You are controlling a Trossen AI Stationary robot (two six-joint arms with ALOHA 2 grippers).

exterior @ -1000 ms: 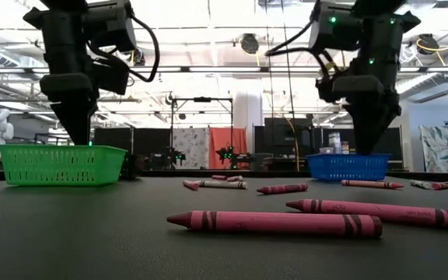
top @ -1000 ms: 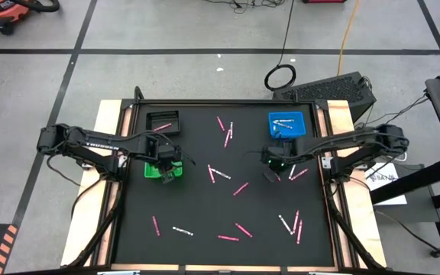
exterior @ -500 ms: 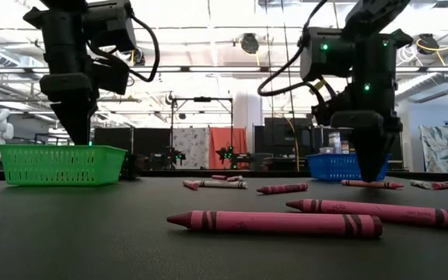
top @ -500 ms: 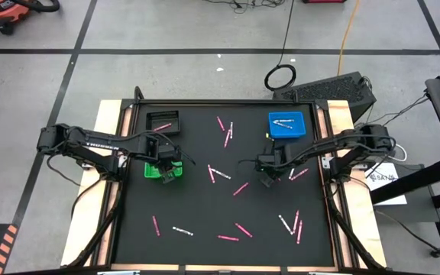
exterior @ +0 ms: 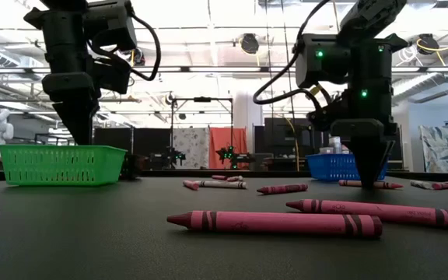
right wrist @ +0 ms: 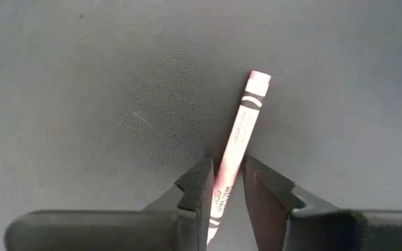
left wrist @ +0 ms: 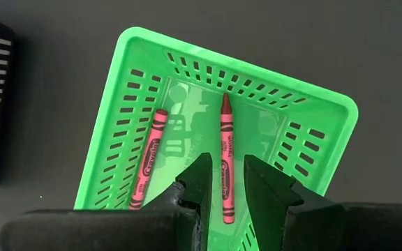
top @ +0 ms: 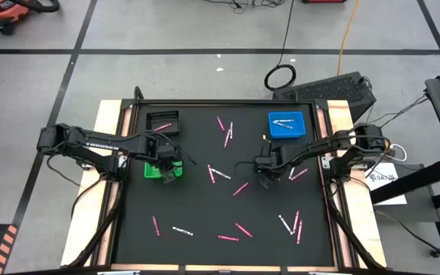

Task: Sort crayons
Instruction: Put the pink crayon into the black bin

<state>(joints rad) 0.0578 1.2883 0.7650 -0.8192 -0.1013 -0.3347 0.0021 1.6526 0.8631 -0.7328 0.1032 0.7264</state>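
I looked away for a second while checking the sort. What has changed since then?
The right gripper moved from beside the blue basket toward the table's middle and came down over a pink crayon lying on the mat, fingers open astride it, not gripping. The left gripper stayed open over the green basket; crayons unmoved.

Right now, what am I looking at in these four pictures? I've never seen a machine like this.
Two dark robot arms work at a black table, sorting crayons. One picture looks straight down, one looks level across the table, and two come from cameras on the wrists. The left gripper hangs open over a green basket with two pink crayons inside. The right gripper is low over the table's middle, its fingers either side of a pink crayon lying flat, not lifted. More crayons lie scattered; a blue tray and a black tray stand at the back.
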